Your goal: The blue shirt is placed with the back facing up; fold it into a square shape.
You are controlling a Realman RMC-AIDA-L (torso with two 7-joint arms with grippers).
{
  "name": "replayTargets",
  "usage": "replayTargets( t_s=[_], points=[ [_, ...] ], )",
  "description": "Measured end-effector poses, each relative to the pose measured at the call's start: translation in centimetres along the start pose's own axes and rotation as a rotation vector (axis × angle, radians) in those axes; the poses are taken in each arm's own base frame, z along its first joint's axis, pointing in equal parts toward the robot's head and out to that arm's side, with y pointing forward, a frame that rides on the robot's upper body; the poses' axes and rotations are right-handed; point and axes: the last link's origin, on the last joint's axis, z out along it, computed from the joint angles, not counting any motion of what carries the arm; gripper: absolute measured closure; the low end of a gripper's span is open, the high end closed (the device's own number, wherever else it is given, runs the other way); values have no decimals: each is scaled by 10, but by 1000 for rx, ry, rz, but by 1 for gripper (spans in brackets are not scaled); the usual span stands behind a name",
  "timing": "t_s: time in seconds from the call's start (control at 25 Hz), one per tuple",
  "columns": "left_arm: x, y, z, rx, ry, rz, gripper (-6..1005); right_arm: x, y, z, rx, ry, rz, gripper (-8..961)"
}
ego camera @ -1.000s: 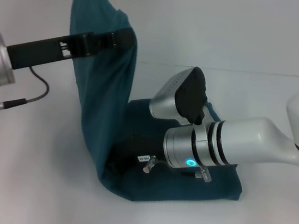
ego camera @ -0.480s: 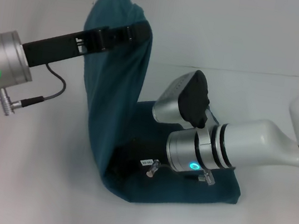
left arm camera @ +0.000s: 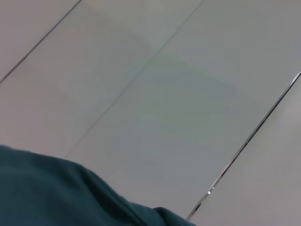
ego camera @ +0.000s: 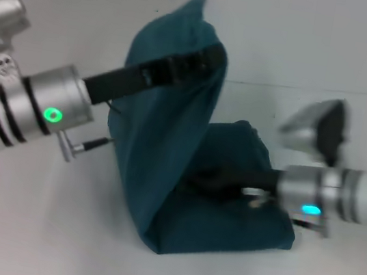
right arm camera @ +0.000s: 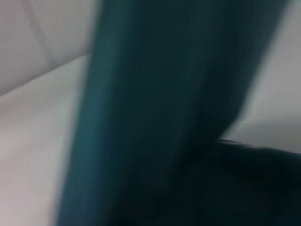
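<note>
Head view: blue shirt (ego camera: pixel 167 156) at frame centre; left gripper (ego camera: pixel 206 58) clenched on its raised flap, upper centre; right gripper (ego camera: pixel 221 183) low on folded part, grip probably shut, cannot tell.
Left wrist view: cloth lower left.
Right wrist view: cloth fills middle and lower right.
Risk: flap slipping, landing skewed.

left tool (ego camera: pixel 206 58) carried blue shirt (ego camera: pixel 160 155) flap rightward, right tool (ego camera: pixel 215 180) drawn back
</note>
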Motion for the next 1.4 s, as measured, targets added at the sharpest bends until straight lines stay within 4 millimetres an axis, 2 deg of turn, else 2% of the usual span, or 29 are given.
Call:
replayTargets(
  t_s=[0.12,0.32,0.52,0.76,1.0,1.32,1.4],
  points=[
    [-10,0,14,-5,0,-3,843,18,-28,-34,87,-36,76,625],
    [-29,2,35,-6,-11,-15,838,43,-59,-86,191,-92,181,406],
    [-49,3,49,17,-10,-23,833,60,-74,-119,254,-113,222,309],
    [-77,5,58,68,-2,10,827,63,-78,-125,269,-89,203,192],
    [-102,3,63,173,-6,62,821,57,-78,-120,264,-74,182,189],
    [-109,7,61,157,-20,51,813,50,-83,-123,273,-91,201,189],
    [-106,8,57,135,0,63,735,48,-84,-125,275,-94,222,190]
  ],
)
